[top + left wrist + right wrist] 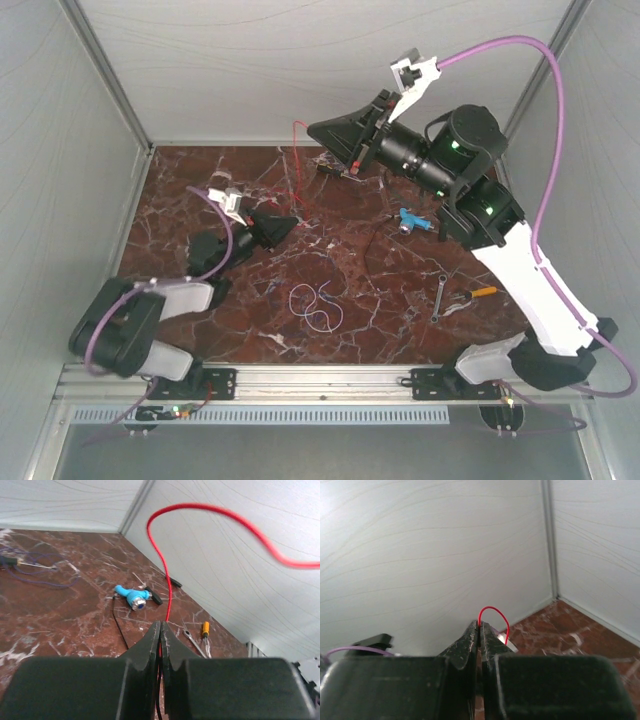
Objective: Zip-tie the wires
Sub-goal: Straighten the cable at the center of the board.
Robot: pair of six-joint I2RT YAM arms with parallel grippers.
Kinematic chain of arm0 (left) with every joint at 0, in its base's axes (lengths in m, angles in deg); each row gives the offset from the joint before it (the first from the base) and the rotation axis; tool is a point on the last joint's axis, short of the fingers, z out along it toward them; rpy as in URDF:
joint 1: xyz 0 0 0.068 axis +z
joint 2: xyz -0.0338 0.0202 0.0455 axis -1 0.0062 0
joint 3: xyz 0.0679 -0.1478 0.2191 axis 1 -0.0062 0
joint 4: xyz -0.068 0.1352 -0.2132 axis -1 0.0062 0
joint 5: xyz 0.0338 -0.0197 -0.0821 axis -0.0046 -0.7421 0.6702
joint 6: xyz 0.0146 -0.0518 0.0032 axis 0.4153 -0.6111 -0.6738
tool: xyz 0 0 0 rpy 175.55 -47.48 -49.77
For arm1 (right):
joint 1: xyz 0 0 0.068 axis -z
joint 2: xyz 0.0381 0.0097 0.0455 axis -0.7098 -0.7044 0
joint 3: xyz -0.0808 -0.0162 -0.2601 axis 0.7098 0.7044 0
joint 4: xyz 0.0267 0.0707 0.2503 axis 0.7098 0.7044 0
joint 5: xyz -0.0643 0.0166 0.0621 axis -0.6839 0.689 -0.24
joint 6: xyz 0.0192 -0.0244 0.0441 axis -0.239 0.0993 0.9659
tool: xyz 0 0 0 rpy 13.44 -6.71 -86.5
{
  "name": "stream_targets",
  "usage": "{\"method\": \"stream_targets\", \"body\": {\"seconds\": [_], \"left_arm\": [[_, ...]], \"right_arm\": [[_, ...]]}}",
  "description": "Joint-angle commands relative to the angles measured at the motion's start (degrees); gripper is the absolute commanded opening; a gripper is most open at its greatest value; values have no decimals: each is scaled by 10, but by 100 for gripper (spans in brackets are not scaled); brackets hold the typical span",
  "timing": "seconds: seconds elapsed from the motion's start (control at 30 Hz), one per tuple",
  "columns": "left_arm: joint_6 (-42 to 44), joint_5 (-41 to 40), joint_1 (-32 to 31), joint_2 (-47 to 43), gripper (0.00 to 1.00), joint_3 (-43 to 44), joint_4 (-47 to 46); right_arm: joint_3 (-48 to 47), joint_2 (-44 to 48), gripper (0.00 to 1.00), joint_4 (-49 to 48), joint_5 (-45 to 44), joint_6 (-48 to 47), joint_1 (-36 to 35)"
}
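Two claws share one red wire [169,595]: the left claw [160,627], low over the table [200,330], and the right claw [479,626], raised near the back wall, are each pinched fully shut on it, apparently to draw it out between them. The purple-and-white tangle of wires [315,303] lies loose near the table's front edge, untouched.
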Motion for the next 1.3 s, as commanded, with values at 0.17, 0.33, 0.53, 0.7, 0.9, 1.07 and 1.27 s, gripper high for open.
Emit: {"method": "stream_targets", "body": {"seconds": [0.17,0.33,0.53,0.7,0.9,1.07,1.27], "left_arm": [[176,-216,4,-254,0,-12,416],[234,-348,-24,-329,0,13,607],[247,-467,-79,-385,0,27,732],[230,-513,-101,-417,0,11,776],[222,-576,-126,-403,0,11,809],[198,-652,-140,-391,0,8,825],[183,-679,-141,-368,0,6,819]], "right_arm": [[204,134,0,44,-171,-20,4],[325,189,0,42,-184,0,8],[438,231,0,79,-185,25,9],[502,262,0,100,-186,41,9],[573,292,0,110,-178,76,9],[611,303,0,123,-166,94,9],[609,320,0,175,-166,101,10]]}}
